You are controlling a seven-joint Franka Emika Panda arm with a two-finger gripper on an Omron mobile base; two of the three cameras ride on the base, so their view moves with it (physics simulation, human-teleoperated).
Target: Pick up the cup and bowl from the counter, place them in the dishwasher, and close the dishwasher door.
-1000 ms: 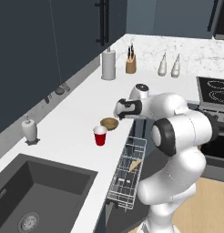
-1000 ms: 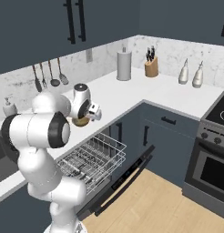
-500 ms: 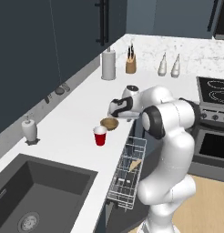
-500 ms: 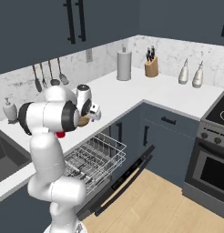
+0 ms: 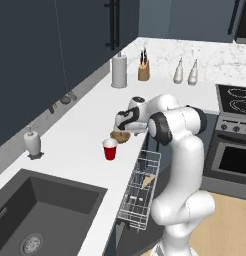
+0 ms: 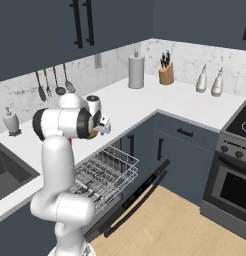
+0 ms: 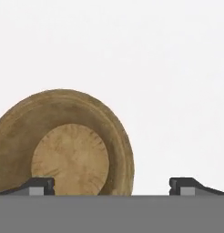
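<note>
White speckled counter [image 5: 85,135] runs along dark cabinets, and over it we see the gripper [image 5: 121,121] hanging above the bowl [image 5: 120,136].
We find the jaws spread wide with nothing held; in the hand view the fingertips [image 7: 40,185] stand far apart, the tan bowl [image 7: 63,143] lying under the left one and bare counter under the right; the red cup [image 5: 110,149] stands upright just beside the bowl, nearer the sink [image 5: 30,215]; both sit close to the counter's front edge; below them the dishwasher [image 6: 127,197] is open, its door [image 6: 137,195] dropped flat and the wire rack [image 6: 102,172] pulled out.
</note>
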